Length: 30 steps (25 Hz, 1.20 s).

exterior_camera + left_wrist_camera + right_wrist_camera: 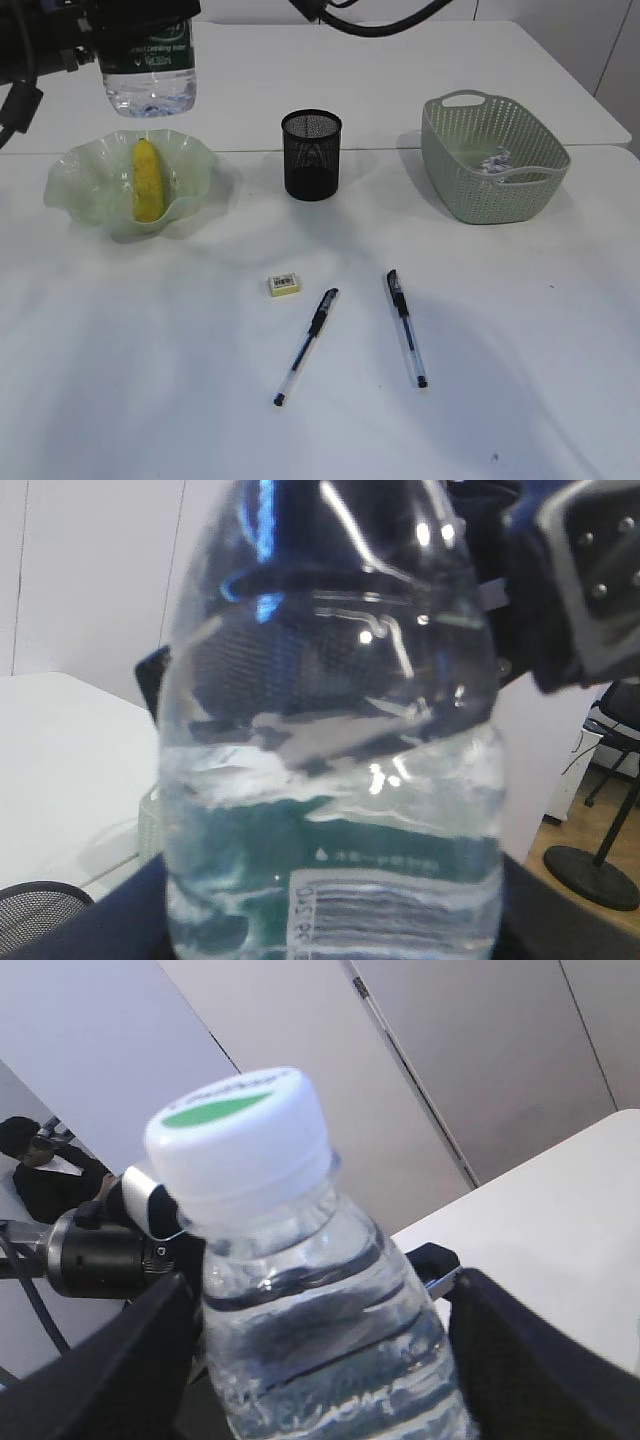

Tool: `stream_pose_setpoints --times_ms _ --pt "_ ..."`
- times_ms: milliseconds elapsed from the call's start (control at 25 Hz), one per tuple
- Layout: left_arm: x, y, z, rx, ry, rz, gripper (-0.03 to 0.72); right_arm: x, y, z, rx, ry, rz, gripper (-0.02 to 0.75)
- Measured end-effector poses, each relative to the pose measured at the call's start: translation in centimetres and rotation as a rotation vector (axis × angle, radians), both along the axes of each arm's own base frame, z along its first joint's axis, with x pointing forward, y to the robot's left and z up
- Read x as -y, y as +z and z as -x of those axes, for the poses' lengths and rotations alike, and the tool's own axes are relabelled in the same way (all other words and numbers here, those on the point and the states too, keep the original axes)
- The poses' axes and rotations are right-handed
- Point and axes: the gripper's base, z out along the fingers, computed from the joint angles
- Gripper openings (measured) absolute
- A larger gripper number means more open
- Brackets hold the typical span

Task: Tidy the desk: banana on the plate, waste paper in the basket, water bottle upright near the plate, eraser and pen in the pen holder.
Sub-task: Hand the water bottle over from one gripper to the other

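Up at the top left of the exterior view, the water bottle (148,70) hangs upright in the air above the far edge of the plate (75,175), its base clear of the tabletop (200,400). Dark arm parts hide its upper half there. In the left wrist view the bottle (330,780) fills the frame between dark jaw pads at the bottom corners, so the left hand appears to grip it around the body. In the right wrist view the white cap (238,1130) and neck stand between the two dark fingers (520,1360) of the right hand, with a gap showing on both sides of the bottle; that hand is spread wide and not pressing on it.

The banana (147,180) lies inside the pale green ruffled plate. The black mesh pen holder (311,155) stands near the middle, and the sage green basket (440,160) to the right has the crumpled waste paper (497,162) in it. The eraser (284,286) lies flat in front of the pen holder, with two pens (307,346) (406,327) lying just to its right, apart from each other
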Motion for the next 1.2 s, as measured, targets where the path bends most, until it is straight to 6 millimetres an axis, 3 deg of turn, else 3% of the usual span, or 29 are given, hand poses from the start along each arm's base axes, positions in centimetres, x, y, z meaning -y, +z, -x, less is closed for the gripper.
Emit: stream_pose_setpoints --times_ms 1200 --pt "-0.09 0.06 -0.15 -0.005 0.018 0.010 0.382 0.05 -0.33 -0.11 -0.012 -0.015 0.040 0.592"
